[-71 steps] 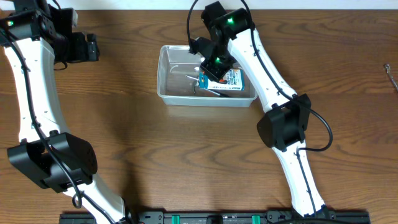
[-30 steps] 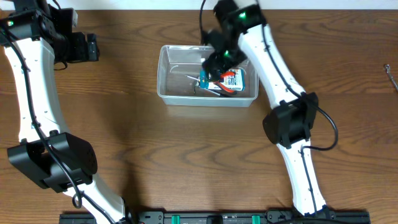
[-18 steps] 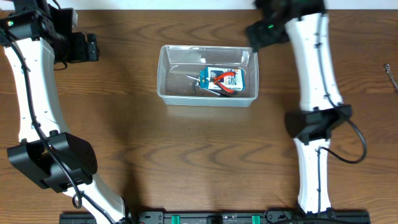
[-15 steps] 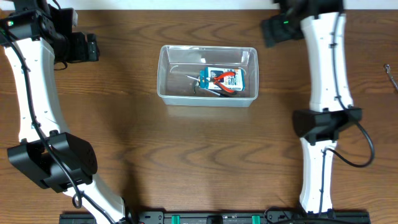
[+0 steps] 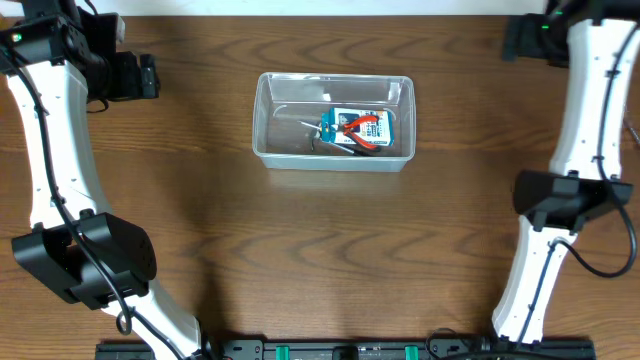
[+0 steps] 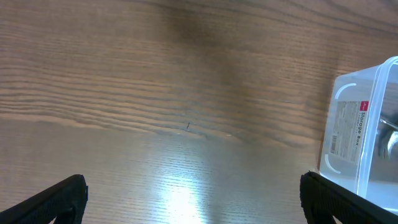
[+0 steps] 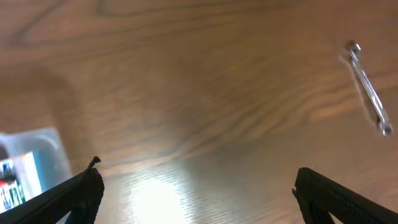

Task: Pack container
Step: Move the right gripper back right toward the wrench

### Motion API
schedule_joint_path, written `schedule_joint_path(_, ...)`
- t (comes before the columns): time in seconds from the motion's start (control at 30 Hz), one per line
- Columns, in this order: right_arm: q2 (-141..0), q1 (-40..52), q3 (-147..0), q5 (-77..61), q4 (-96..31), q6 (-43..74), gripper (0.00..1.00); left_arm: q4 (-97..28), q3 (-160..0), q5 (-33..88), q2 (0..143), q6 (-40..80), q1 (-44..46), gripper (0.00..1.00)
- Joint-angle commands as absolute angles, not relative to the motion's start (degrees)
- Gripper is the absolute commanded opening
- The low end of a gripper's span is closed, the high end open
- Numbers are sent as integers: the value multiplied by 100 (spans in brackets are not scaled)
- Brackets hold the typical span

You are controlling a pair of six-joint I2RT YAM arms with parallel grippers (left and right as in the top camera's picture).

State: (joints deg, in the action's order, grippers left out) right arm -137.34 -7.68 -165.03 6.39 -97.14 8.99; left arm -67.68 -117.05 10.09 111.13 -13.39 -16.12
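The container [image 5: 262,120] is a clear plastic tub at the middle back of the table. A small blue-and-white box [image 5: 383,128] lies in it, with red-handled pliers [image 5: 362,129] on top. My left gripper [image 5: 150,75] hovers open and empty well to the left of the tub. In the left wrist view the container's labelled wall [image 6: 357,134] shows at the right, beyond the left gripper [image 6: 199,205]. My right gripper [image 5: 515,40] is open and empty at the back right. In the right wrist view the right gripper [image 7: 199,199] is over bare wood, with a corner of the container [image 7: 31,158] at the far left.
A thin metal wrench [image 7: 369,87] lies on the wood ahead of the right gripper, and it shows again as a wrench [image 5: 626,117] at the right edge of the overhead view. A black rail [image 5: 340,350] runs along the table's front edge.
My right arm has swung from over the container out to the back right corner, leaving the pliers lying on the box in the tub. The left arm has not moved.
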Motion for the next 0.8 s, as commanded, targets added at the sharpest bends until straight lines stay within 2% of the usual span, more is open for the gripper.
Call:
schedule_joint_path(0.0, -13563, -1024, -16455, 237, -9734, 1063, 99, -6788, -11710, 961, 11096, -1369, -1632, 98)
schedule_joint_path(0.2, -13067, -1079, -15677, 325, -9734, 784, 99, -6788, -11710, 961, 11096, -1369, -1632, 98)
schedule_joint_path(0.47, -12020, -1225, -13552, 1229, -9572, 574, 99, -6788, -11710, 961, 11096, -1369, -1632, 98)
schedule_joint_path(0.53, -11977, -1367, -13203, 674, -9229, -242, 99, -6788, -11710, 961, 11096, -1369, -1632, 98)
schedule_joint_path(0.67, -11985, -1625, -12700, -1457, -8624, -2853, 99, -6788, -11710, 961, 11096, -1369, -1632, 98)
schedule_joint_path(0.77, -12003, -1769, -12499, -1686, -8425, -3848, 99, -6788, -11710, 961, 11096, -1369, -1632, 98)
